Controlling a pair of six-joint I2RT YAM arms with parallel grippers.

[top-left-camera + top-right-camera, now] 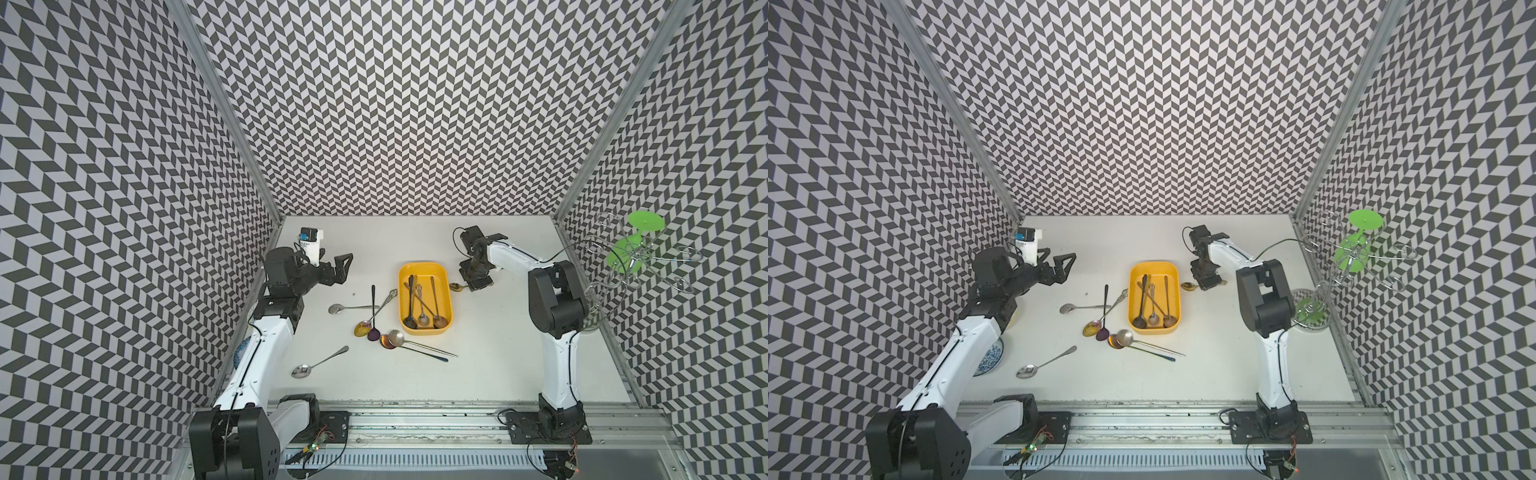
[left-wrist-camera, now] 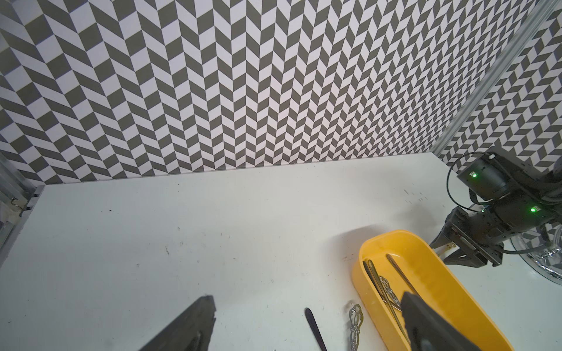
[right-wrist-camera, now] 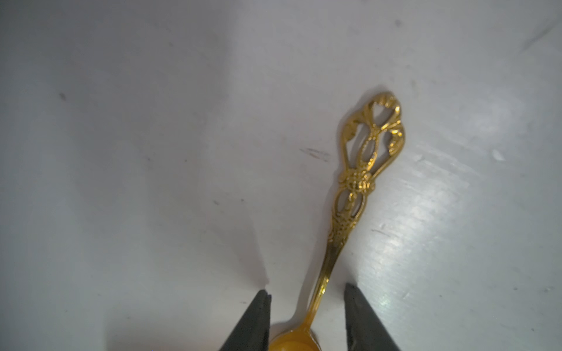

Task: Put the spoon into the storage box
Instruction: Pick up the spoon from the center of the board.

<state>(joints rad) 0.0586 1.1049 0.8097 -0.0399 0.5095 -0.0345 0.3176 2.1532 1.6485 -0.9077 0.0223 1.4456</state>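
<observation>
- While the right gripper (image 3: 307,291) is being held low over the table (image 1: 498,332), its jaws are standing apart. One of the fingers (image 3: 255,322) is sitting on each side of the gold spoon's (image 3: 362,179) thin neck, bare table is showing in both gaps, and nothing is being clamped yet.
- The spoon is lying flat with its bowl towards the storage box (image 1: 424,266), just beside the wall and outside it.
- The grasp is judged to be the step in hand. A squeeze on the neck, a lift clear of the rim and a short carry over the box are being called for.
- Stored spoons (image 1: 422,307) are lying inside the box, and loose spoons (image 1: 372,316) are lying on its other side.
- The left gripper (image 1: 334,262) is being held aloft, with its jaws spread wide and empty.
</observation>
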